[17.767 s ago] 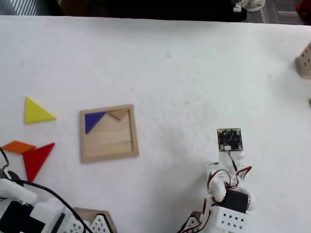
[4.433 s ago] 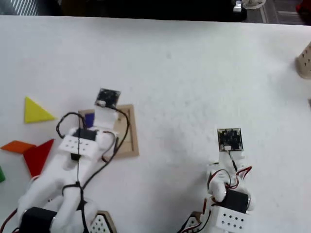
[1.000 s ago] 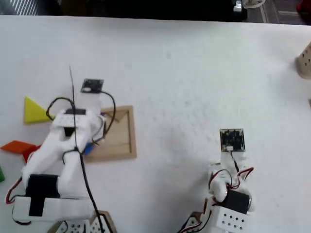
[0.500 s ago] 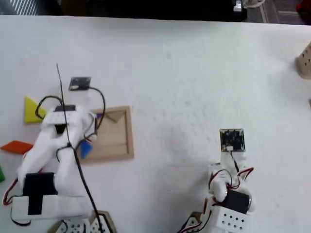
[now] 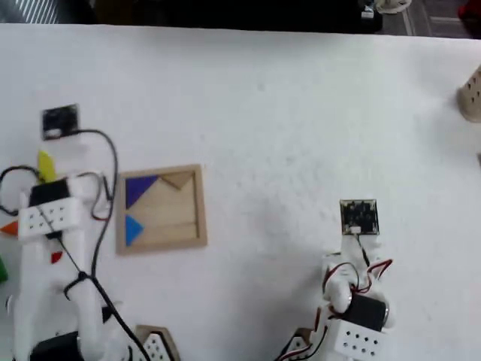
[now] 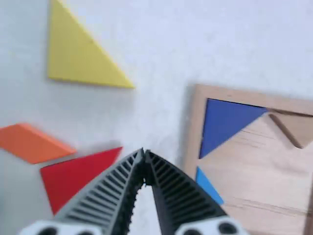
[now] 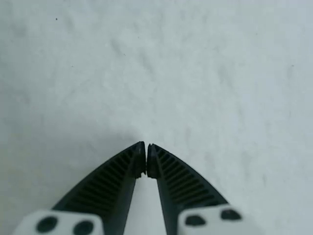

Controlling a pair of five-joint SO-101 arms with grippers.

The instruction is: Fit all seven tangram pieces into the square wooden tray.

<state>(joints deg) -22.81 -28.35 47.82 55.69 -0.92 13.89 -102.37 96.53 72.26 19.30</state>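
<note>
1. Currently the left gripper (image 6: 144, 169) is clenched on nothing, its tips pressed together above the white table (image 5: 301, 113), between the red triangle (image 6: 73, 176) and the square wooden tray (image 6: 188, 132).
2. Inside the tray, a dark blue triangle (image 6: 225, 120) fills one corner, a light blue triangle (image 6: 208, 186) lies against the same side wall, and a wood-coloured triangle (image 6: 293, 127) sits just beside the dark blue one.
3. Outside the tray lie a yellow triangle (image 6: 78, 54), an orange parallelogram (image 6: 32, 143) and the red triangle, the orange just beside the red.
4. The right gripper (image 7: 146, 161) is likewise clenched and empty, over bare table well apart from the tray.
</note>
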